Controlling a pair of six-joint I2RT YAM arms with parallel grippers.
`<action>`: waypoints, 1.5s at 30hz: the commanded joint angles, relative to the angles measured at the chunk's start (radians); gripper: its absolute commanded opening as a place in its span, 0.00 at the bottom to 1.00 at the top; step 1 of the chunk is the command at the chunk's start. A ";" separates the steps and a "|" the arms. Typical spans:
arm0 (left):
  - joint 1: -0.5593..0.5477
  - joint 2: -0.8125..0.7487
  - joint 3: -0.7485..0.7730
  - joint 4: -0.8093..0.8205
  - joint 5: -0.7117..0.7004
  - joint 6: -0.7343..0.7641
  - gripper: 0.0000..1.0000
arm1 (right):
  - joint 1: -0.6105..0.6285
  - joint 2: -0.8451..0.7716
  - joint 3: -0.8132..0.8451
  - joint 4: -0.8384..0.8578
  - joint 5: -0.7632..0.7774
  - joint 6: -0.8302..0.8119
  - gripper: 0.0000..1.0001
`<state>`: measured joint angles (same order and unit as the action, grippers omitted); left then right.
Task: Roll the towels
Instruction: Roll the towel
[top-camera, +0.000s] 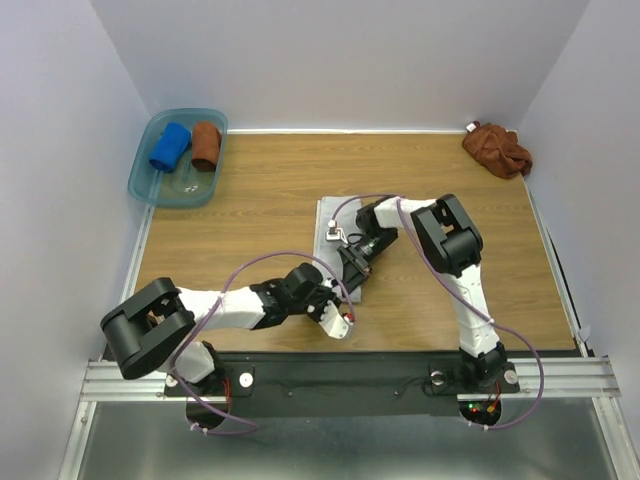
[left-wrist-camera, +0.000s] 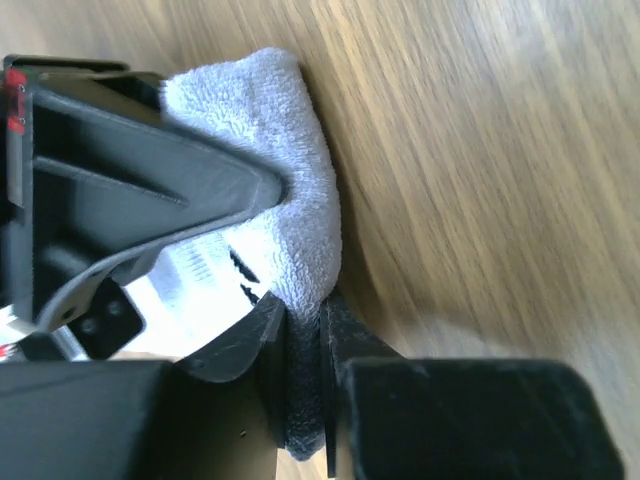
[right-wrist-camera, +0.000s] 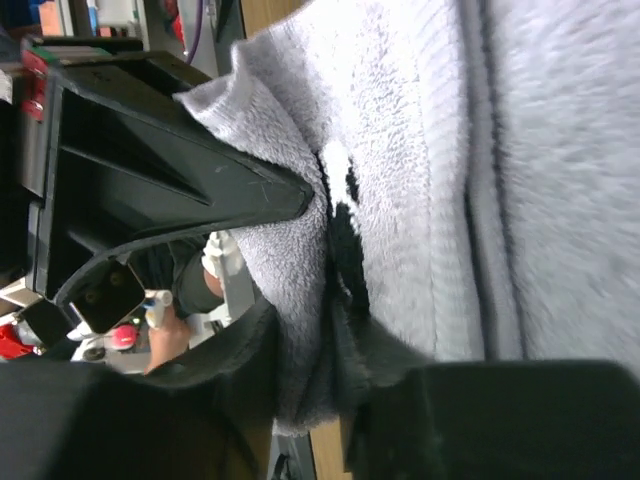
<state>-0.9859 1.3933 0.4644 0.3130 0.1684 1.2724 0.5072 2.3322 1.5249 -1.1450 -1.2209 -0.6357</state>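
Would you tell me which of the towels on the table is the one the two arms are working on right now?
The light grey terry-cloth towel lying flat mid-table, with both arms' fingers at its near edge. The rust-brown towel lies crumpled, untouched, in the far right corner.

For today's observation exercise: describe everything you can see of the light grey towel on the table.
The light grey towel is soft, looped terry cloth lying mid-table on the wood, mostly flat, its near edge lifted and folded. The left gripper pinches a rounded fold at a near corner; the right gripper has the fabric bunched between its fingers. A small white label shows near its left edge.
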 joint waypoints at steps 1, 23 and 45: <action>-0.002 0.024 0.132 -0.286 0.140 -0.108 0.18 | -0.041 -0.039 0.093 -0.007 0.030 0.016 0.42; 0.349 0.541 0.750 -1.081 0.766 -0.242 0.16 | -0.372 -0.786 -0.073 0.143 0.388 0.108 1.00; 0.527 0.955 1.042 -1.428 0.856 -0.104 0.18 | 0.418 -0.849 -0.497 0.764 1.075 0.068 0.86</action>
<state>-0.4721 2.2940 1.4971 -1.1320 1.1965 1.1244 0.8478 1.4151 1.0538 -0.5842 -0.2783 -0.5220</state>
